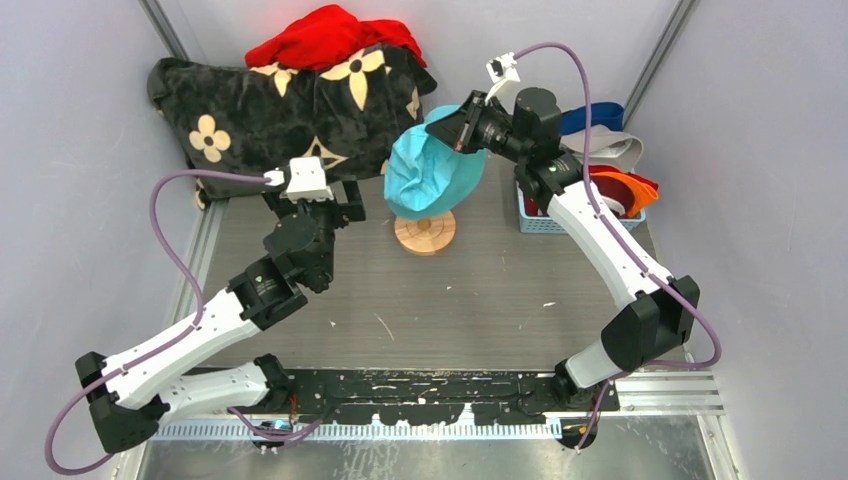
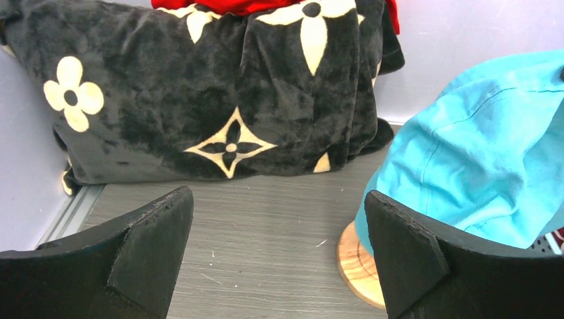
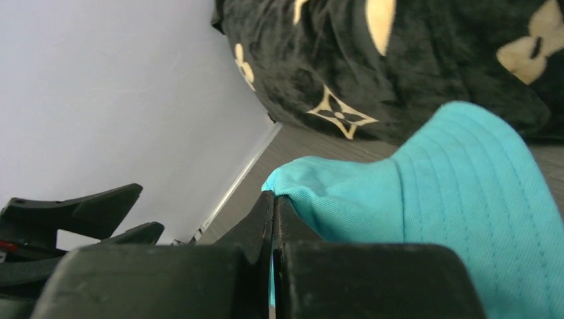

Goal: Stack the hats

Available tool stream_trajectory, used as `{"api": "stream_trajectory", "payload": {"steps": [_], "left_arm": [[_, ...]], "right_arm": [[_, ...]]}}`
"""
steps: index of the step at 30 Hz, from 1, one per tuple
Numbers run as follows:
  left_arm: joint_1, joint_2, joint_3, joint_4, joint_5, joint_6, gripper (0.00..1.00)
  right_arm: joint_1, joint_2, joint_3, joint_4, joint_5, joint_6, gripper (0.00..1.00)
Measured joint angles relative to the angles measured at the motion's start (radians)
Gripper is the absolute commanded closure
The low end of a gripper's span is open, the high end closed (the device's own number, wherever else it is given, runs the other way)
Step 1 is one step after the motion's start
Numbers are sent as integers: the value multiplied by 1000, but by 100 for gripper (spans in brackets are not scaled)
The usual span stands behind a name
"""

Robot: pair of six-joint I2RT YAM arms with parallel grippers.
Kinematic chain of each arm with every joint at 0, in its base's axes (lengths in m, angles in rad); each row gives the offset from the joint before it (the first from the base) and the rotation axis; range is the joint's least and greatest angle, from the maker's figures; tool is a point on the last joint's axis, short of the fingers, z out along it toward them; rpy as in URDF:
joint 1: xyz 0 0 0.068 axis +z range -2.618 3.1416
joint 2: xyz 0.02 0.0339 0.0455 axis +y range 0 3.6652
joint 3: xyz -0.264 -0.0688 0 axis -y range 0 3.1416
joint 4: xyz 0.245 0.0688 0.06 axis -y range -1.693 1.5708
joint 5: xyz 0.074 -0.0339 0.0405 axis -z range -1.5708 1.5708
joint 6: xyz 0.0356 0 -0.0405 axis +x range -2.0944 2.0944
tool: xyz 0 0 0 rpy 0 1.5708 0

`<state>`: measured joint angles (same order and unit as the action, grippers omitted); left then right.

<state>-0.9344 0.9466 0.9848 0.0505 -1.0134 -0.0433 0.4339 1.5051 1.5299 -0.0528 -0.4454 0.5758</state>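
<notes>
A teal bucket hat (image 1: 432, 168) hangs over a round wooden stand (image 1: 425, 232) at the middle back of the table. My right gripper (image 1: 466, 128) is shut on the hat's upper right edge, and the cloth is pinched between its fingers in the right wrist view (image 3: 274, 199). The teal hat (image 3: 452, 199) fills that view's right side. My left gripper (image 1: 345, 205) is open and empty, high over the table left of the stand; the left wrist view shows the teal hat (image 2: 479, 159) and the stand's base (image 2: 356, 262) ahead on the right. More hats (image 1: 610, 160) in blue, grey and orange lie in a basket at the right.
A black blanket with cream flower marks (image 1: 290, 110) lies at the back left, with a bright red cloth heap (image 1: 335, 38) on it. A light blue basket (image 1: 545, 215) stands at the right by the wall. Grey walls close in on both sides.
</notes>
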Motion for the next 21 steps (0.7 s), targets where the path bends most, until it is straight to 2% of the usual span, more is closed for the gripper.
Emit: {"api": "stream_trajectory", "payload": {"steps": [12,13,14,16,17,20,21], "left_arm": [[1,73,0,-4,0,6,0],[1,74,0,-3,-1,6,0],[1,75,0,-3,-1,6,0],[1,77,0,-3,-1,6,0],[2,77,0,-3,-1,6,0],[7,78,0,-3,-1,6,0],[8,79,0,-3,0,6,0]], "right_arm": [[-83,0,-43,-9,-2,0,99],[-83,0,-43,-9,-3,0,94],[-83,0,-43,-9,-6,0,82],[-83,2,-43,-9,-15,0,49],[-83,3,-43,-9,-21,0,39],[-83,5,-43,-9,-24,-5,16],[-83,5,-43,-11,-19,-9,14]]}}
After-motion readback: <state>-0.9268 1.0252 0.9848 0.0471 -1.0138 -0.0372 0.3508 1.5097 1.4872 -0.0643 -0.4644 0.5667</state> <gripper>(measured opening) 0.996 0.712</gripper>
